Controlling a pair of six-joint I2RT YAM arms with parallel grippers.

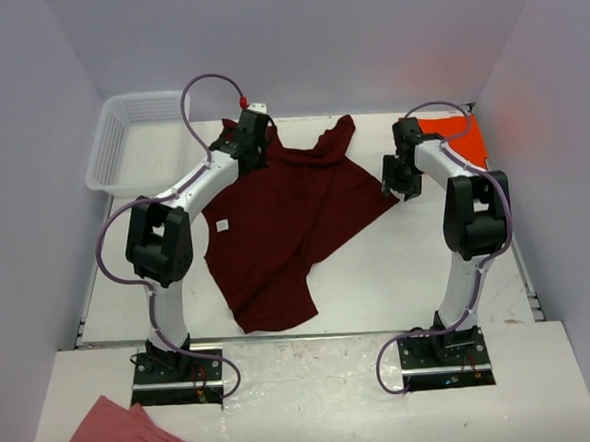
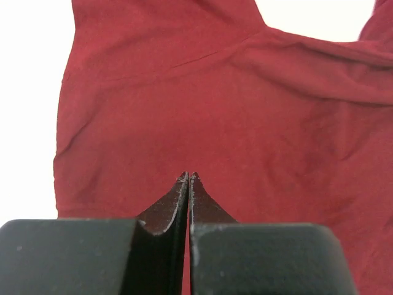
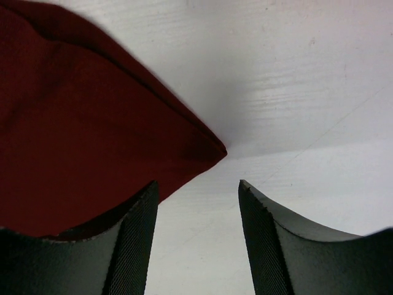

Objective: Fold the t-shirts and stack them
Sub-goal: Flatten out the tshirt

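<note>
Fold of the maroon shirt (image 1: 286, 232), spread mid-table (image 1: 399, 275), seems just starting. Left gripper (image 2: 189, 176) is clenched over its far part; pinched cloth I cannot tell. Right gripper (image 3: 196, 183) gapes beside a corner and probably must close on it

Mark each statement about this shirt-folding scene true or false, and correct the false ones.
1. The maroon t-shirt lies unfolded on the table. True.
2. The orange t-shirt is stacked on it. False: it lies apart, at the far right corner.
3. The left gripper is shut. True.
4. The right gripper is shut on the shirt. False: its jaws stand apart, the shirt's corner just ahead of them.
5. The pink cloth lies in the white basket. False: it lies at the near left edge, away from the basket.
</note>
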